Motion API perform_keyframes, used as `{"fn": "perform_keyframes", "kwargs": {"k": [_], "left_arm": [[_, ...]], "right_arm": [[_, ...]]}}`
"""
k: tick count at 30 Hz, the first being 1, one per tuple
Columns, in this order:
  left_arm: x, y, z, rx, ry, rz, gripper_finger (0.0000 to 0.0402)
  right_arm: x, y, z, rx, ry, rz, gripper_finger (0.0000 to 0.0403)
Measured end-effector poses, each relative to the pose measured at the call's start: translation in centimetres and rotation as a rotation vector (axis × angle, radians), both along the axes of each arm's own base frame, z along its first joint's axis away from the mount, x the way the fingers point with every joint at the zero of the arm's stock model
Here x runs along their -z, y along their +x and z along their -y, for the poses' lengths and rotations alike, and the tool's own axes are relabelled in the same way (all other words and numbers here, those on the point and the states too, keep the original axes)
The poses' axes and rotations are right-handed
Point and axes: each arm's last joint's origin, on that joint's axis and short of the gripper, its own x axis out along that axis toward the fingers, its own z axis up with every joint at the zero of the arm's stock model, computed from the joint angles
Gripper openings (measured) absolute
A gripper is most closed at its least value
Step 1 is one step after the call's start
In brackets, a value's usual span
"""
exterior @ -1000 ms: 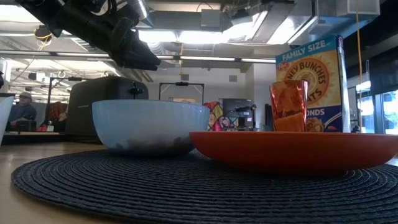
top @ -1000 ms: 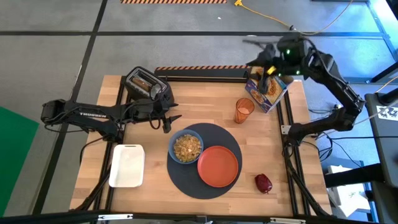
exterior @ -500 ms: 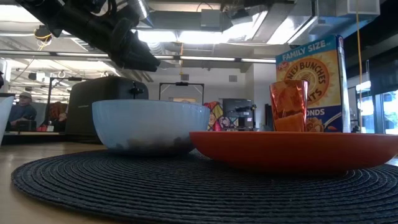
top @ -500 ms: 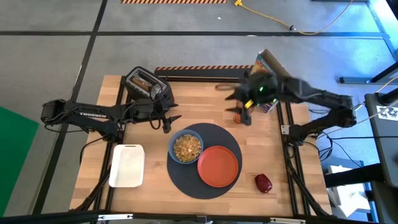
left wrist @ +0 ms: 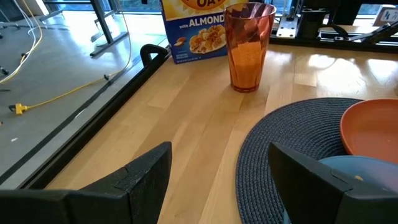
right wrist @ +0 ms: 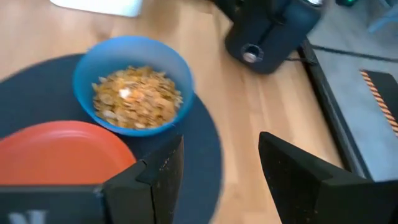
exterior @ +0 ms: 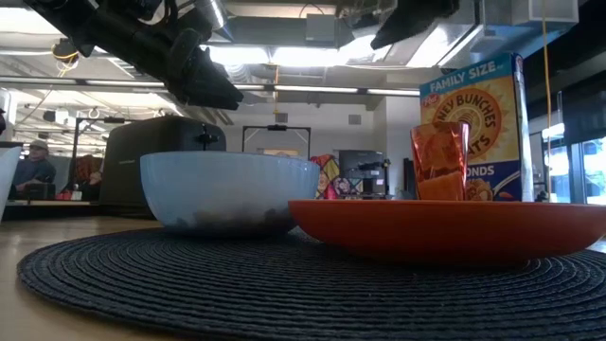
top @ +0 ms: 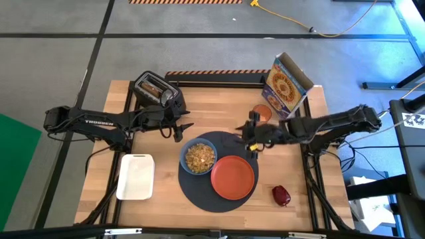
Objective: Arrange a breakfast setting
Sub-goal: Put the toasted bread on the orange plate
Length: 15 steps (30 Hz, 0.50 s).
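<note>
Table [top: 159, 199], seen from above, with the mat [top: 199, 189] as landmark near its centre. On the mat, the bowl [top: 198, 157], filled with cereal, lies on the side toward the left arm; the plate [top: 233, 177] lies beside it, rims touching or nearly so. The toaster [top: 156, 89] stands off the mat at the table's far left corner, the cereal box [top: 287, 85] at the far right corner, and a white tray [top: 136, 176] well off the mat's left side. The cup [top: 263, 113] stands upright just past the mat's far edge, in front of the box. The fruit [top: 281, 195] lies just off the mat's near right edge. Left tool [top: 178, 128] hovers off the mat's far left edge, near the toaster, fingers [left wrist: 134, 177] spread and empty. Right tool [top: 250, 136] hovers over the mat's far edge, close to the cup, fingers [right wrist: 149, 171] spread and empty.
</note>
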Motion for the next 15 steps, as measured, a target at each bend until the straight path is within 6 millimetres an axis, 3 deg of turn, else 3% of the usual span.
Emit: {"fn": "perform_keyframes", "kwargs": {"k": [5,9,15], "left_arm": [[0.0,0.0,0.0,0.000,0.000,0.000,0.0262],[0.0,0.0,0.0,0.002,0.005,-0.002,0.0262],[0.0,0.0,0.0,0.004,0.011,-0.004,0.0262]], "right_arm": [[3.4,0.2,-1.2,-0.038,0.021,0.066,0.0199],[6.2,-0.1,-1.0,-0.018,0.037,0.094,0.0199],[8.7,-0.6,-0.7,0.028,0.027,0.162,0.0199]]}}
